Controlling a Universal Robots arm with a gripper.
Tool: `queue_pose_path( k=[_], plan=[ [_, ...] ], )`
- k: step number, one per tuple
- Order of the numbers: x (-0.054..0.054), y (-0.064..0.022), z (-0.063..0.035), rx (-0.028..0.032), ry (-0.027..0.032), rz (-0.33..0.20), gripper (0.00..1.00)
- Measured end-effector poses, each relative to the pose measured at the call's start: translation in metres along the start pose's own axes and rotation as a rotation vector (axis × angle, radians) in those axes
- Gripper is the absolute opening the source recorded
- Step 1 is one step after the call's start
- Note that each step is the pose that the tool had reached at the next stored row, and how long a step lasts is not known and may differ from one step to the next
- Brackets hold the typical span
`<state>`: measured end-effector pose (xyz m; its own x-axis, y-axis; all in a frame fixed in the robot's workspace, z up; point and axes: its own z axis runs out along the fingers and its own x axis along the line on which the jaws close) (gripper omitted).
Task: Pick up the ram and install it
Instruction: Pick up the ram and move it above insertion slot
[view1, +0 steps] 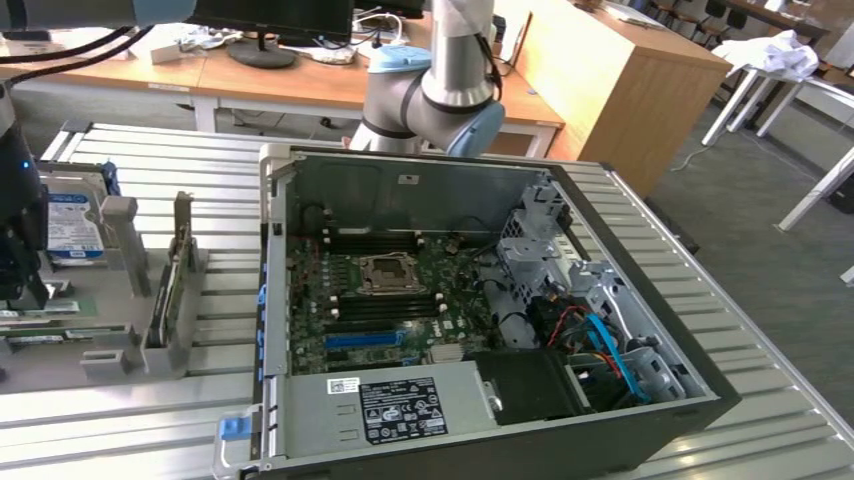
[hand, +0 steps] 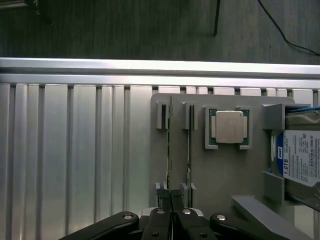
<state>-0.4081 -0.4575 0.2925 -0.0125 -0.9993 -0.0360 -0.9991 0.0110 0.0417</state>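
Observation:
Two ram sticks are on edge, one in the slots of a grey holder plate (hand: 225, 175) and one lifted out. One ram (hand: 170, 145) lies straight in line with my gripper (hand: 171, 194), and the other (hand: 189, 145) runs parallel beside it. My gripper's dark fingers (hand: 161, 215) are pressed together at the near end of the first stick, which is lifted out of its slots. They pinch it. In the exterior view my gripper (view1: 19, 270) hangs low over the holder at that view's left edge, above the green sticks (view1: 54, 335). The open computer case (view1: 441, 170) shows the motherboard's black slots (view1: 380, 305).
A processor chip (hand: 229, 126) and a hard drive with a blue-white label (hand: 300, 157) sit on the same holder plate. Another upright board stands in a grey stand (view1: 167, 295) between holder and case. The ribbed aluminium table (hand: 70, 150) stretches beside the holder. The arm's base (view1: 434, 100) stands behind the case.

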Motion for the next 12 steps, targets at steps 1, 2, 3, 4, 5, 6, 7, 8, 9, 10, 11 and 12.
queue_pose_path(
  k=[1,2,3,4,5,6,7,8,9,10,11,12],
  plan=[
    [0.000,0.0000,-0.0029,0.0000,0.0000,0.000,0.12],
    [0.000,0.0001,-0.0059,0.0000,0.0000,0.000,0.12],
    [0.000,0.0001,-0.0088,-0.0001,0.0001,0.000,0.12],
    [0.000,0.0001,-0.0118,-0.0001,0.0000,0.000,0.12],
    [-0.001,0.0002,-0.0148,0.0000,0.0000,0.000,0.12],
    [-0.001,0.0002,-0.0178,0.0000,0.0000,0.000,0.12],
    [-0.001,0.0002,-0.0209,0.0000,0.0000,0.000,0.12],
    [-0.001,0.0003,-0.0238,0.0000,0.0000,0.000,0.12],
    [-0.001,0.0003,-0.0267,0.0000,0.0000,0.000,0.12],
    [-0.001,0.0004,-0.0295,0.0000,0.0000,0.000,0.12],
    [-0.001,0.0004,-0.0324,-0.0001,0.0001,0.000,0.12],
    [-0.001,0.0005,-0.0351,0.0000,0.0000,0.000,0.12]
  ],
)
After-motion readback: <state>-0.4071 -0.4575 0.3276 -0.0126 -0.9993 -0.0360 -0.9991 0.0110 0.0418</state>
